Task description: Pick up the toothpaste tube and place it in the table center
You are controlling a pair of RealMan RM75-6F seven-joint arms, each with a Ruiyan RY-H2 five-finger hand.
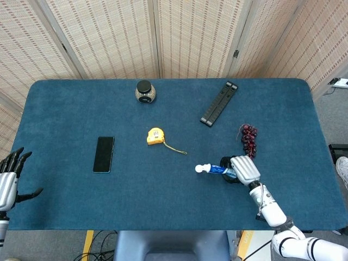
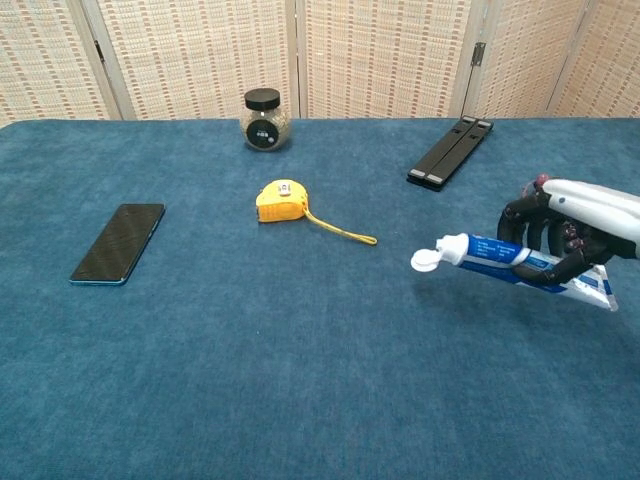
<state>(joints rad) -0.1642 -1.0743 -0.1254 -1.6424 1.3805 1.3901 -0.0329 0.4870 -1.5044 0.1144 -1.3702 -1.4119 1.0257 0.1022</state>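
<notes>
The blue and white toothpaste tube (image 2: 495, 259) with its white cap pointing left hangs clear of the table, gripped by my right hand (image 2: 560, 232). In the head view the toothpaste tube (image 1: 213, 169) pokes out to the left of my right hand (image 1: 240, 169), right of the table's middle. My left hand (image 1: 10, 179) shows only in the head view, at the table's front left edge, fingers spread and holding nothing.
A yellow tape measure (image 2: 280, 200) lies near the middle with its wrist cord trailing right. A black phone (image 2: 118, 242) lies left, a dark-lidded jar (image 2: 265, 120) at the back, a black folded stand (image 2: 450, 151) back right. Dark grapes (image 1: 249, 138) sit behind my right hand.
</notes>
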